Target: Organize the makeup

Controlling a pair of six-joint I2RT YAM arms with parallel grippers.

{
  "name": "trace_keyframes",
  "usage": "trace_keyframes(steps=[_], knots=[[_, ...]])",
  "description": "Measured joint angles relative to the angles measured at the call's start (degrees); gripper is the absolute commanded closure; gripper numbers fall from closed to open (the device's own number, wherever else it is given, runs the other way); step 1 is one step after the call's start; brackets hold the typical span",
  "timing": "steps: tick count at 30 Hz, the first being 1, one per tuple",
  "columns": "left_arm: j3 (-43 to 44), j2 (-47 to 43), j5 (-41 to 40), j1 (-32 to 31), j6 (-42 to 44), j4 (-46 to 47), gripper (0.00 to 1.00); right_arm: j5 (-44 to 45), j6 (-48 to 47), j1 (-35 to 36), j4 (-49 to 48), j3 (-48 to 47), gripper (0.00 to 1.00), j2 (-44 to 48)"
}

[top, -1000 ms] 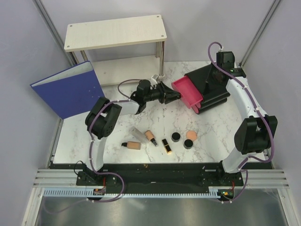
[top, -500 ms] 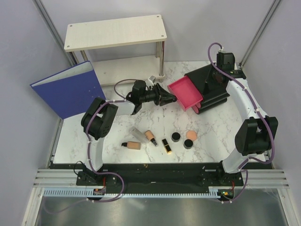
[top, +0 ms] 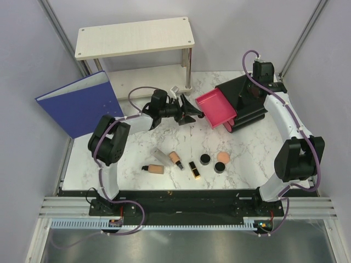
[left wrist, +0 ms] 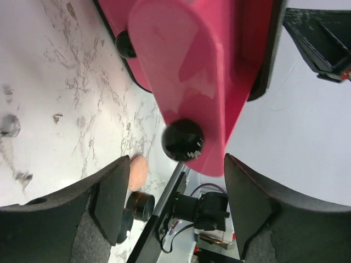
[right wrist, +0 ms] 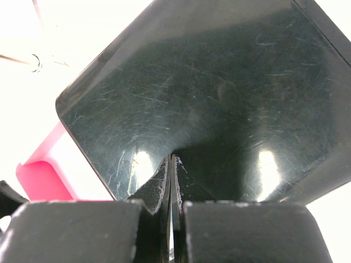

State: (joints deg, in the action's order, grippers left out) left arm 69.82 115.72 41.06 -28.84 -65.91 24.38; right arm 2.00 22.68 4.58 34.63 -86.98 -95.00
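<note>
The makeup lies on the marble near the front: two peach tubes (top: pixel 175 159) (top: pixel 154 169), a black-and-gold lipstick (top: pixel 193 170), two round black jars (top: pixel 204 159) (top: pixel 220 167) and a peach puff (top: pixel 222 157). My left gripper (top: pixel 190 108) (left wrist: pixel 175 197) is open, just left of the pulled-out pink drawer (top: pixel 216 107). The drawer's black knob (left wrist: pixel 182 139) sits just beyond the fingertips, released. The puff (left wrist: pixel 137 171) and a jar (left wrist: pixel 141 204) show past the left finger. My right gripper (top: pixel 255 91) (right wrist: pixel 172 164) is shut, its tips pressed on the glossy top of the black organizer (right wrist: pixel 208 82).
The black organizer (top: pixel 248 101) stands tilted at the back right. A blue binder (top: pixel 82 104) leans at the left, and a white shelf (top: pixel 134 37) stands behind. A greyish tube (top: pixel 162 155) lies beside the peach tubes.
My left gripper let go of the drawer knob, opened wide and drew back to the left. The pink drawer stays pulled out. The right gripper has not moved.
</note>
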Motion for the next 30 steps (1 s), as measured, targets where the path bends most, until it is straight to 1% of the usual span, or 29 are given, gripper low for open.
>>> trace_keyframes(steps=[2, 6, 10, 11, 14, 15, 17, 20, 23, 27, 30], knots=[[-0.6, -2.8, -0.1, 0.9, 2.6, -2.3, 0.21, -0.3, 0.0, 0.0, -0.1, 0.1, 1.00, 0.1], [-1.4, -11.3, -0.4, 2.8, 9.9, -8.7, 0.21, -0.7, 0.0, 0.0, -0.3, 0.5, 1.00, 0.3], [-1.0, -21.3, -2.1, 3.3, 20.7, -19.9, 0.21, -1.2, 0.0, 0.0, -0.7, 1.0, 1.00, 0.6], [-0.6, -23.7, -3.5, 3.1, 23.8, -23.8, 0.17, -1.3, -0.1, 0.0, -0.8, 1.2, 1.00, 0.8], [0.3, -29.3, -11.9, 1.6, 32.3, -36.7, 0.17, -2.0, -0.3, -0.1, -1.2, 1.8, 1.00, 1.2], [0.4, -31.2, -16.1, 1.0, 35.3, -42.2, 0.17, -2.3, -0.5, -0.1, -1.4, 2.1, 1.00, 1.3], [-0.5, -33.6, -21.4, 0.2, 38.8, -49.5, 0.17, -3.3, -0.6, -0.2, -1.7, 2.3, 1.00, 1.4], [-4.5, -36.7, -27.9, 0.1, 41.7, -58.9, 0.16, -5.3, -0.6, -0.2, -2.8, 2.8, 1.00, 1.4], [-9.0, -37.9, -32.6, 0.3, 42.2, -67.1, 0.16, -7.4, -0.6, -0.2, -4.2, 3.5, 1.00, 1.4], [-14.1, -39.1, -34.9, 0.4, 42.0, -74.2, 0.17, -9.7, -0.6, -0.2, -5.9, 4.4, 1.00, 1.4], [-16.6, -42.4, -35.0, 0.4, 41.7, -77.5, 0.17, -10.8, -0.6, -0.2, -7.1, 5.2, 1.00, 1.6]])
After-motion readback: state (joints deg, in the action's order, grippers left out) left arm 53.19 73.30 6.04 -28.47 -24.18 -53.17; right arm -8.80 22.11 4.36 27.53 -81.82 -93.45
